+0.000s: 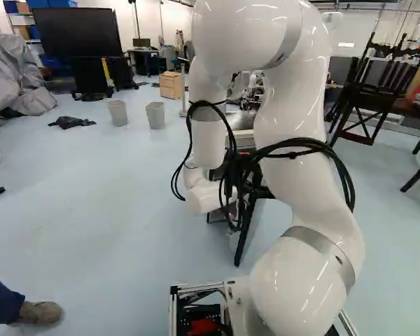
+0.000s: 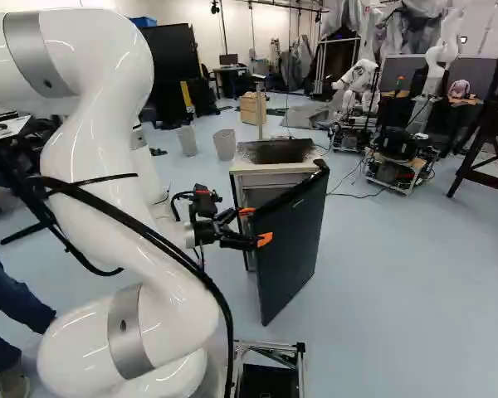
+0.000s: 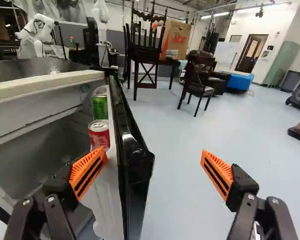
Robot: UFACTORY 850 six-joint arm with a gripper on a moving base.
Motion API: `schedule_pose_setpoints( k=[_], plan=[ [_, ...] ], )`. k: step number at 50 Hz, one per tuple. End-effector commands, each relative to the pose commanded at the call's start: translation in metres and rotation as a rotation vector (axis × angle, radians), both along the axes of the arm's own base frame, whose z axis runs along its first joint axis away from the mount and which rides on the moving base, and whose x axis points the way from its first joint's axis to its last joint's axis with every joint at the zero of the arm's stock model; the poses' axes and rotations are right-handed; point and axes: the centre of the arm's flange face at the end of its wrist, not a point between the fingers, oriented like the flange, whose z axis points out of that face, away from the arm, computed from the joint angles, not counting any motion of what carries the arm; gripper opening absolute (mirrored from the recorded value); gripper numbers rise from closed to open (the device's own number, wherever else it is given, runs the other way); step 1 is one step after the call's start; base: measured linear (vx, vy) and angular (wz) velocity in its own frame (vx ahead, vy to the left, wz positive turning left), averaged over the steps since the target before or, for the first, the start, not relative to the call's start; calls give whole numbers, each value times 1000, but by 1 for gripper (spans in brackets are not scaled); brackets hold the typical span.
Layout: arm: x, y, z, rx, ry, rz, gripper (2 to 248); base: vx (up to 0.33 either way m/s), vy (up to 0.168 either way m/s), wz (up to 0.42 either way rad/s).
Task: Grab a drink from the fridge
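One white arm (image 1: 304, 189) largely hides the fridge door (image 1: 244, 234) in the left base view. In the right base view, the gripper (image 2: 256, 225) is at the open door of the fridge (image 2: 282, 168). The wrist view shows the gripper released, fingers wide on either side of the door; inside it stand a near red can (image 3: 99, 134) and a far green can (image 3: 100, 107).

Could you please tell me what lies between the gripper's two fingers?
The edge of the open fridge door stands between the open fingers, as the wrist view shows.
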Motion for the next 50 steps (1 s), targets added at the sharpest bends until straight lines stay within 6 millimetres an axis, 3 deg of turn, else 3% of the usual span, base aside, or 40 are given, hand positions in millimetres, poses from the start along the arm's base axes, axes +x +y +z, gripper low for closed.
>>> schedule_pose_setpoints(
  k=[50],
  plan=[
    [9,-32,2,-8,-27,-199,247,0,0,0]
  ],
)
